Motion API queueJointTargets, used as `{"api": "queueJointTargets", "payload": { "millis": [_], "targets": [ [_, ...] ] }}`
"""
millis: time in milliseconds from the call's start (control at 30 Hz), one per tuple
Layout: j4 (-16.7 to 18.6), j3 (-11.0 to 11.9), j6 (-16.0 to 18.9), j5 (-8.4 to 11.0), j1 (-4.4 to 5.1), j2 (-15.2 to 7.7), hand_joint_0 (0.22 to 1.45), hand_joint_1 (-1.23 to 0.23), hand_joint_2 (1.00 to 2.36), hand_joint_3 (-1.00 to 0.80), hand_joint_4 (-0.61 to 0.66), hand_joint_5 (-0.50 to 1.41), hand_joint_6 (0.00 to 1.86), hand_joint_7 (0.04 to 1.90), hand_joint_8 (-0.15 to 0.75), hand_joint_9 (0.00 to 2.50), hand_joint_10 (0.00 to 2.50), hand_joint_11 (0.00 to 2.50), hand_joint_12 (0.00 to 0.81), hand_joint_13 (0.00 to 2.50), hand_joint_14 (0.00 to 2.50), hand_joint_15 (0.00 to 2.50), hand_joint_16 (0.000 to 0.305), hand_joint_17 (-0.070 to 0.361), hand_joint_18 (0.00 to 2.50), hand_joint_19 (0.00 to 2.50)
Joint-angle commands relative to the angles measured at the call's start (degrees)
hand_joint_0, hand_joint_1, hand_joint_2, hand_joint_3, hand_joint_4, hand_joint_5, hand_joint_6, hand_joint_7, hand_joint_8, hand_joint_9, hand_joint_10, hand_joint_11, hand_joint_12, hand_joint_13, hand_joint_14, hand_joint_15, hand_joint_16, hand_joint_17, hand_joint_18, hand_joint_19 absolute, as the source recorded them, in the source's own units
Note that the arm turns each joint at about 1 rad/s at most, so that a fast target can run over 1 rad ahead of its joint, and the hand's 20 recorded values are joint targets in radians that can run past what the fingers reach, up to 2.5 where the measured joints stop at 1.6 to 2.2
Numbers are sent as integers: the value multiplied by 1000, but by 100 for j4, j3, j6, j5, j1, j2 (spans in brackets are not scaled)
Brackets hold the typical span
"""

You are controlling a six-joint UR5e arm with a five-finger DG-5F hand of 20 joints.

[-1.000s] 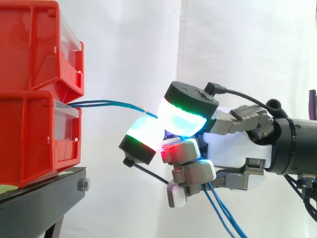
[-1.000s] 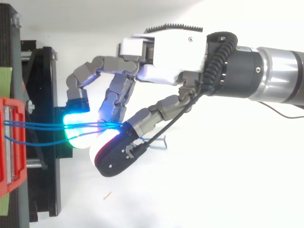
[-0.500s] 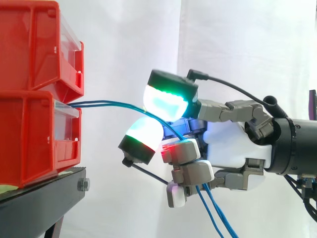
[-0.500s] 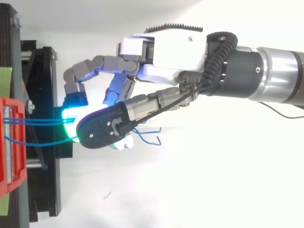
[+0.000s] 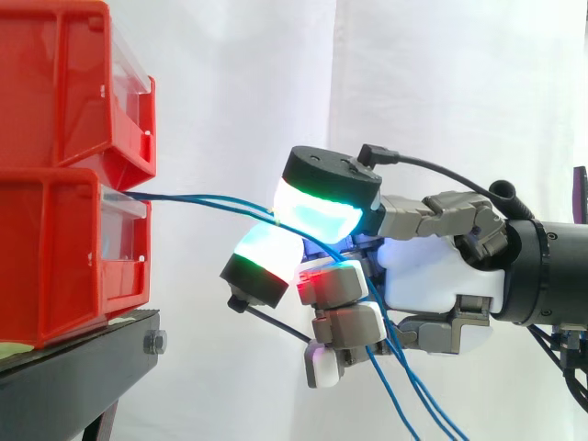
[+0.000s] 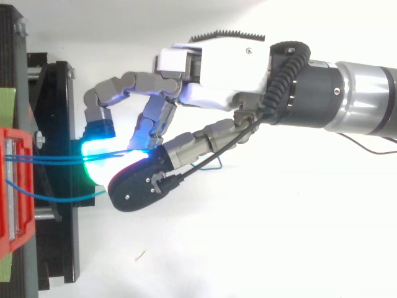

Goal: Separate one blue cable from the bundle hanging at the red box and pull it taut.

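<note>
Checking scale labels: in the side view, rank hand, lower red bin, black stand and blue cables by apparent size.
1. hand, largest, though it may sit nearer the camera.
2. lower red bin, cut by the left edge.
3. black stand, also cut off.
4. blue cables, thin lines.

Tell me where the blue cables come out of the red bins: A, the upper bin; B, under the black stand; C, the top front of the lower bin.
C: in the side view the blue cables emerge at the top front edge of the lower red bin and run across to the hand.
</note>
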Motion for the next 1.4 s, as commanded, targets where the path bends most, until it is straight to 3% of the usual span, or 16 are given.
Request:
{"api": "queueJointTargets", "payload": {
  "millis": [0, 233, 500, 767, 867, 1000, 1133, 1167, 1200, 1267, 1367],
  "targets": [
    [3, 0, 0, 0, -2, 0, 797, -871, 1007, -426, 196, -154, 647, 1245, 346, 1135, 25, 1131, 403, 1158, 28, 971, 39, 88, 866, 630],
    [-14, -8, 0, 0, -2, 0, 717, -931, 1000, -500, 193, -146, 678, 1215, 344, 1118, 26, 1150, 403, 1064, 29, 939, 42, 95, 867, 650],
    [-14, -8, 9, 27, 7, 0, 548, -989, 1000, -500, 207, -114, 631, 1300, 351, 1096, 26, 1107, 416, 725, 21, 613, 52, 117, 794, 627],
    [-14, -8, 0, 27, 7, 0, 593, -982, 1000, -500, 185, -105, 589, 1375, 337, 988, 27, 1039, 409, 568, 17, 475, 51, 114, 710, 609],
    [-14, -8, 0, 35, 7, 9, 500, -925, 1000, -500, 212, -107, 592, 1351, 359, 994, 24, 1021, 427, 571, 18, 481, 55, 123, 722, 610],
    [-14, -8, 0, 35, -2, 0, 596, -560, 1000, -500, 195, -92, 572, 1387, 351, 1074, 25, 1004, 410, 637, 19, 509, 49, 111, 768, 699],
    [-23, 0, 0, 35, 7, 0, 655, -467, 1000, -500, 192, -88, 556, 1404, 346, 1099, 26, 1001, 409, 659, 18, 531, 49, 109, 785, 732],
    [-40, -8, 9, 35, 7, 0, 662, -474, 1002, -474, 192, -86, 538, 1432, 351, 1100, 25, 1001, 407, 658, 18, 532, 48, 109, 781, 722],
    [-49, -8, 9, 35, 7, 0, 679, -487, 1017, -300, 216, -88, 521, 1434, 352, 1102, 26, 984, 397, 676, 20, 550, 45, 102, 776, 708],
    [-58, -8, 0, 35, 7, 0, 701, -506, 1024, -133, 214, -85, 500, 1444, 352, 1111, 24, 986, 388, 714, 20, 587, 43, 97, 778, 707],
    [-49, -8, 0, 35, 7, 0, 717, -530, 1025, -60, 200, -87, 500, 1426, 352, 1128, 25, 987, 381, 739, 21, 618, 41, 93, 792, 713]
  ]
}}
